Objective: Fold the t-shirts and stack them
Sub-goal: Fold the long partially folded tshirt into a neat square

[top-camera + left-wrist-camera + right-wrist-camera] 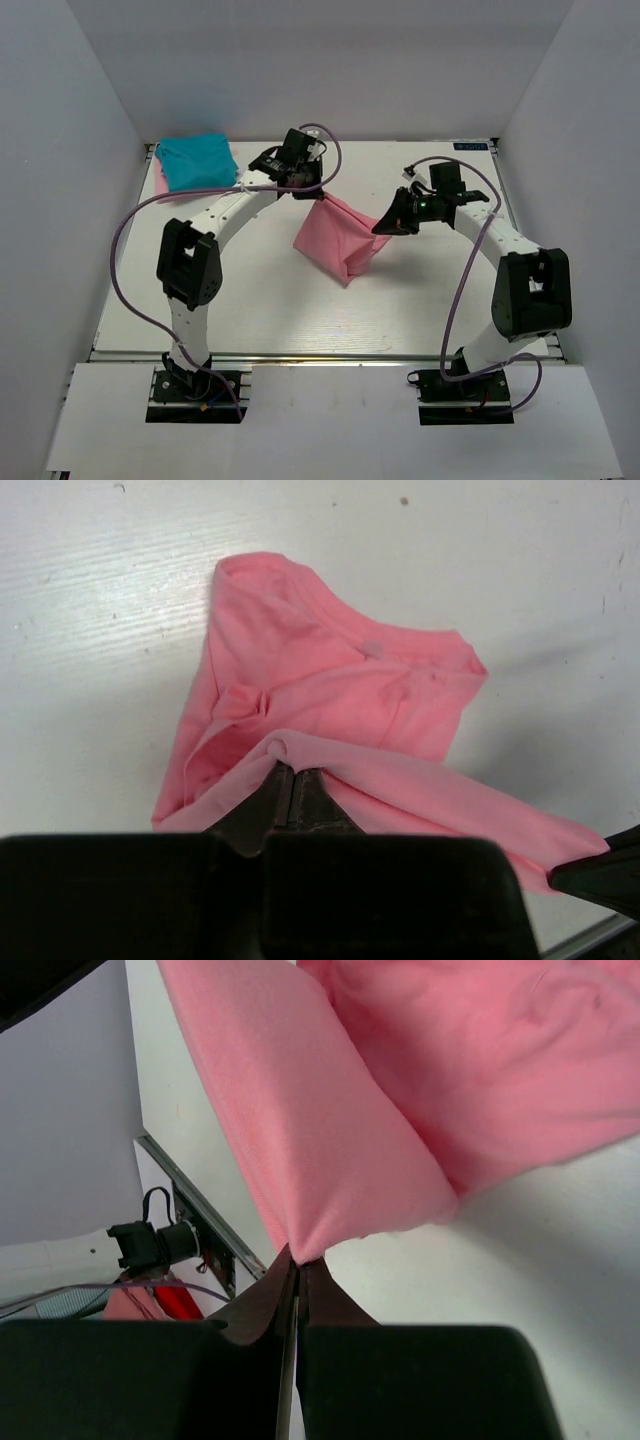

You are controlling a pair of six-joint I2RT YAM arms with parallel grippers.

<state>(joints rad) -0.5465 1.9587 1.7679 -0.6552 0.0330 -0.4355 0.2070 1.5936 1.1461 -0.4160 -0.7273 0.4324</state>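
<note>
A salmon-pink t-shirt [338,240] hangs between my two grippers above the middle of the table, its lower part resting on the surface. My left gripper [310,190] is shut on its upper left edge; in the left wrist view the cloth [330,700] bunches at the closed fingertips [293,770]. My right gripper [385,224] is shut on its right corner, and the cloth [330,1120] fans out from the fingertips [297,1260]. A folded teal-blue t-shirt [195,160] lies at the back left on top of a pale pink t-shirt [161,184], of which only an edge shows.
White walls close in the table [250,300] on the left, back and right. A metal rail [320,355] runs along the table's near edge. Purple cables loop from both arms.
</note>
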